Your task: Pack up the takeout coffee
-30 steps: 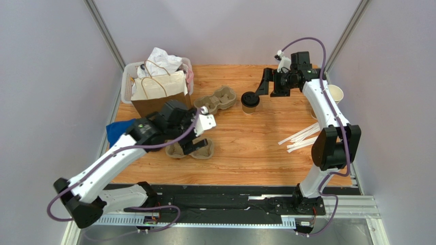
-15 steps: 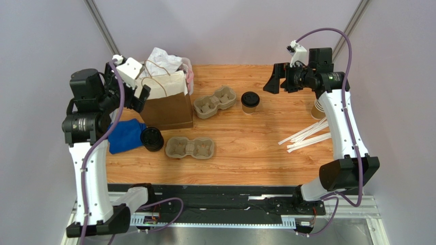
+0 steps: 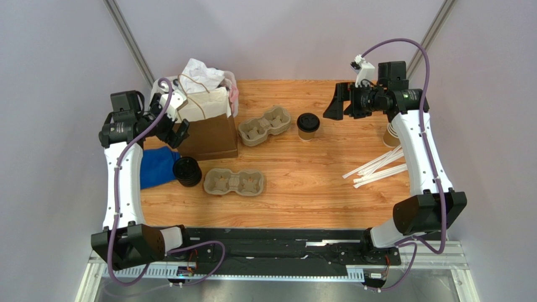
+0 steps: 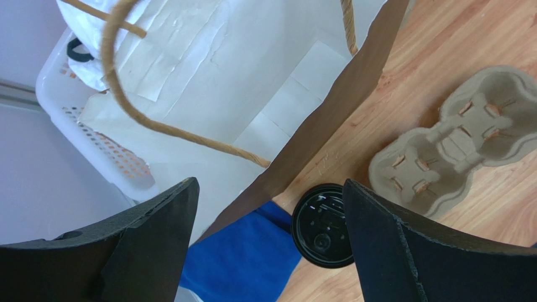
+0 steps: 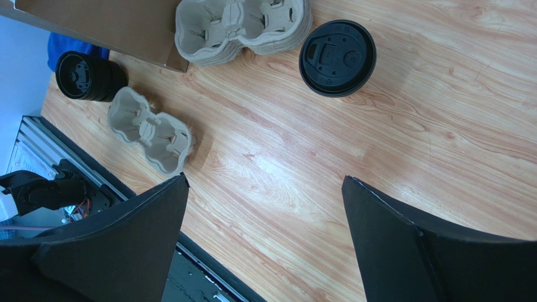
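The takeout coffee [image 3: 308, 126], a tan paper cup under a black lid, stands upright on the wooden table just right of a stack of cup carriers [image 3: 265, 124]. In the right wrist view the takeout coffee [image 5: 337, 58] shows from above. My right gripper [image 3: 337, 110] hangs open above and to the right of it, nothing between its fingers [image 5: 265, 179]. My left gripper [image 3: 174, 129] is open at the far left, raised beside the brown paper bag [image 3: 211, 135]. From the left wrist the left gripper [image 4: 268, 184] frames the bag's open top [image 4: 208, 82], lined with white paper.
A single pulp carrier [image 3: 234, 182] lies near the table's front. A stack of black lids [image 3: 187, 171] and a blue cloth [image 3: 157, 167] sit left of it. A white basket [image 3: 157, 88] stands behind the bag. Paper straws [image 3: 378, 168] and tan cups [image 3: 394, 133] lie at the right.
My left arm has swung from over the front carrier up and left to the side of the bag. My right gripper drew back a little to the right. Both stayed open.
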{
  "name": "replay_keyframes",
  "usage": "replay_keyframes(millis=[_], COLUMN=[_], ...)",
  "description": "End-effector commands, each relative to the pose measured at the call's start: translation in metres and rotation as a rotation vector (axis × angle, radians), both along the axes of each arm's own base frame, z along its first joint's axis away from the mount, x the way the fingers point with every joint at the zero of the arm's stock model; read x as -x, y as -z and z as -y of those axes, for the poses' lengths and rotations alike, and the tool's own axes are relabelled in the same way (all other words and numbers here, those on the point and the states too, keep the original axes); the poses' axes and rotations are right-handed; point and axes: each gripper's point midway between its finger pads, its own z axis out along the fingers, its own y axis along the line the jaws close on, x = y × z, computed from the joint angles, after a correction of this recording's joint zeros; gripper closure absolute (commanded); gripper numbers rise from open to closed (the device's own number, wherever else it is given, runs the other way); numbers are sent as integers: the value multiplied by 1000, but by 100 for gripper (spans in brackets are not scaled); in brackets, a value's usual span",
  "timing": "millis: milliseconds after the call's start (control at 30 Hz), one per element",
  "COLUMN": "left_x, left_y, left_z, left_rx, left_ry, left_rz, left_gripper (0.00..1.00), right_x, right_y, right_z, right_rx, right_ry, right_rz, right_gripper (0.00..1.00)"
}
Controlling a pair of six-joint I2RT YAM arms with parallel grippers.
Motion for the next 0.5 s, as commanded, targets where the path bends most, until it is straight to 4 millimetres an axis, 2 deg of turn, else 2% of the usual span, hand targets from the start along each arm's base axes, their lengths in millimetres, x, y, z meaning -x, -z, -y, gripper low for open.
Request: replay_keyframes(millis=[0, 100, 200, 233, 300, 333, 400, 433, 467], left_x=[-21, -26, -27, -27, -26, -24, -23, -21, -19], left_y=[-4, 5, 6, 4, -1, -5, -15, -21, -27], left_z=[3, 0, -1, 0, 2, 4, 7, 9, 12], left_rx=[-55, -76, -94, -93, -87, -82, -78, -71, -60], left_ry=[121, 136, 149, 156, 161, 171, 177, 181, 186], left_rz=[118, 102, 109, 118, 129, 142, 164, 178, 189], left_gripper=[11, 21, 37, 49, 60, 71, 83, 95, 99], right_x=[1, 1, 2, 2, 2, 3, 4, 5, 5], right_y=[-6, -6, -7, -7, -7, -7, -9, -11, -11], right_z=[-4, -6, -5, -4, -3, -4, -3, -2, -1], right_rx=[-33, -42, -42, -43, -45, -48, -50, -52, -51], right_ry=[-29, -38, -38, -38, -36, -41, -40, -41, -41], right_rz=[-1, -7, -6, -6, -5, -8, -2, 0, -1], right_gripper=[2, 2, 2, 3, 3, 3, 3, 3, 3])
